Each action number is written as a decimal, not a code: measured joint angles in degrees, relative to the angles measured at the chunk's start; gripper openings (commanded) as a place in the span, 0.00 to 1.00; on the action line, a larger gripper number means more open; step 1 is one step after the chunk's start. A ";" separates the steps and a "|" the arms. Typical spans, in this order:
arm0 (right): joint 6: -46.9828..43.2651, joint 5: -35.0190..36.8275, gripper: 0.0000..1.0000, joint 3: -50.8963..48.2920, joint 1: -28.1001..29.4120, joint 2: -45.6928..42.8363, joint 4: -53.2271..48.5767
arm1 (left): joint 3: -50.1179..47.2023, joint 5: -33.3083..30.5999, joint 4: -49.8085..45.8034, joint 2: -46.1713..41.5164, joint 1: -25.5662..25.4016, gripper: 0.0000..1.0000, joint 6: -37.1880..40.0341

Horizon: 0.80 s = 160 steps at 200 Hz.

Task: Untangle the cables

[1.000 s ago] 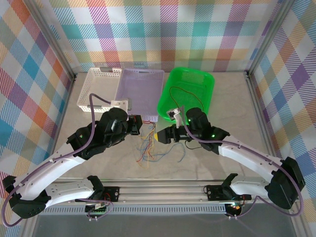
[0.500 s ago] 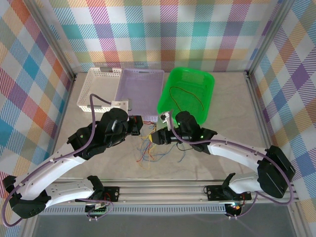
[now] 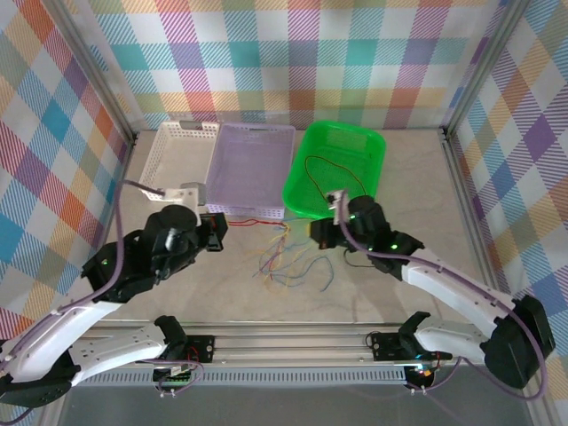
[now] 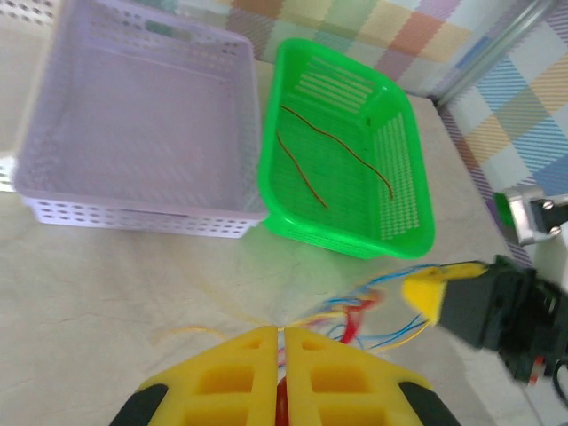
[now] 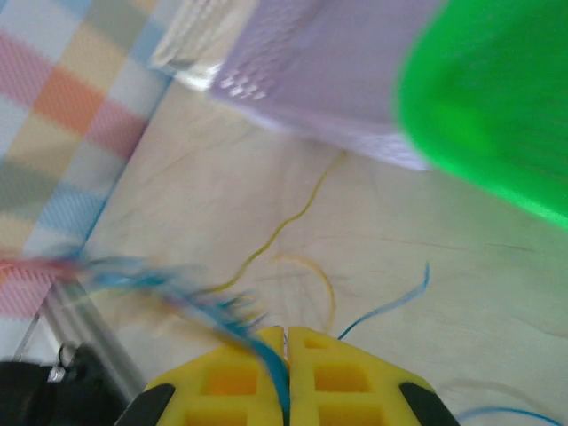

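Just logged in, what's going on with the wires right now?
Both arms are working the tangled cables on the table. The left gripper is shut on a red cable; the right gripper is shut on a blue cable. One loose wire lies in the green basket.

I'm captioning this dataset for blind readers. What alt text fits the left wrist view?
The left end effector, shut on a red cable, faces a tangle of blue, red and yellow cables. Beyond sit a lavender basket and a green basket holding a loose cable; the right end effector is at right.
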 measured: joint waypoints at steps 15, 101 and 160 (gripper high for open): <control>0.46 -1.81 0.00 -2.45 -6.34 -2.43 -1.70 | 2.12 -1.18 -3.13 -1.01 0.11 0.00 1.01; 1.81 -7.91 0.00 -3.41 -30.01 -12.79 -13.38 | 13.38 -15.26 -20.96 -5.75 0.50 0.00 4.31; 3.08 -10.08 0.00 -3.54 -38.60 -12.76 -17.25 | 20.24 -24.87 -28.83 -9.73 0.72 0.00 5.44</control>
